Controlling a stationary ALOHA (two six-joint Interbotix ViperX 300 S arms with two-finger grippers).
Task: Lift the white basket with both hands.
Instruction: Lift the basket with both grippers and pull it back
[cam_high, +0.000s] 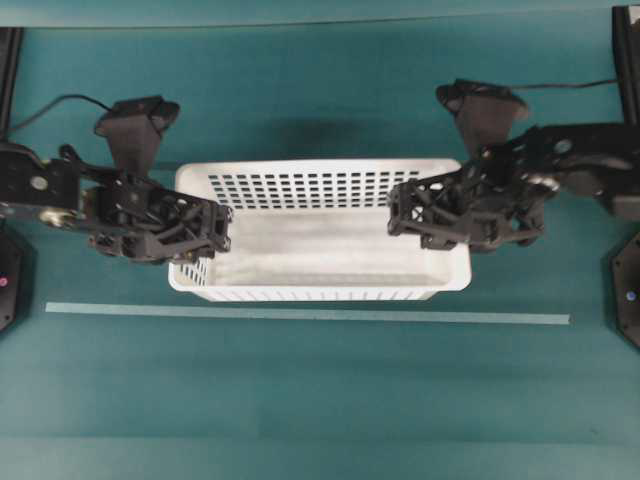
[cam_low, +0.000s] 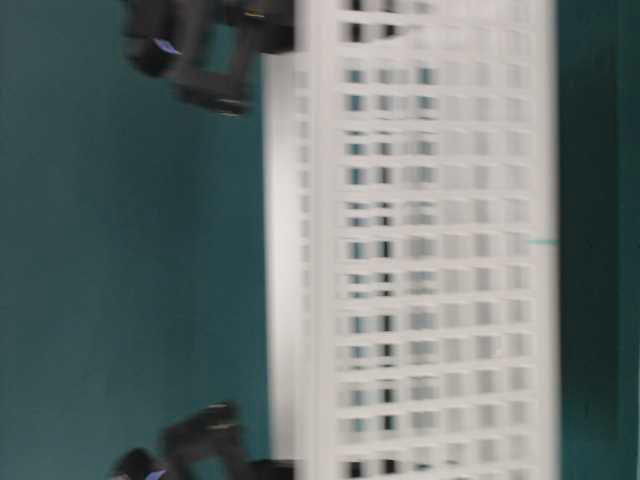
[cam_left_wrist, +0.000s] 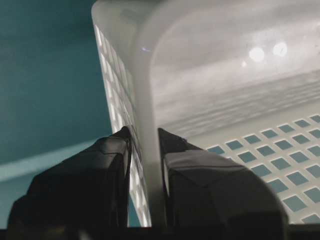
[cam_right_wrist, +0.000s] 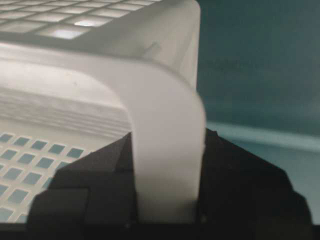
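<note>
White basket (cam_high: 320, 240), rectangular, plastic; walls pierced with rows of small rectangular holes, floor solid, rim rounded. No brand, label or writing can be read on it or on anything else in view.

Left gripper (cam_high: 205, 235): pinched on the basket's left end wall. The left wrist view shows one finger (cam_left_wrist: 87, 190) outside the wall and the other inside, both pressed against the white plastic (cam_left_wrist: 145, 125).

Right gripper (cam_high: 410, 215): pinched on the right end of the basket. The right wrist view shows the broad white rim (cam_right_wrist: 167, 150) running down between the two black fingers (cam_right_wrist: 95, 185), which touch it on both sides.

Position of basket: between the two arms, midway across the green table surface (cam_high: 320, 400), long sides running left to right in the overhead view. The table-level view is blurred; it shows the perforated wall (cam_low: 420, 240) with a dark gripper part near each end (cam_low: 200, 60). Whether the floor touches the table cannot be told.

Surroundings: a pale tape strip (cam_high: 300, 314) lies on the table just in front of the basket, parallel to its long side and apart from it. Black camera blocks with cables sit atop both arms (cam_high: 135, 125).
</note>
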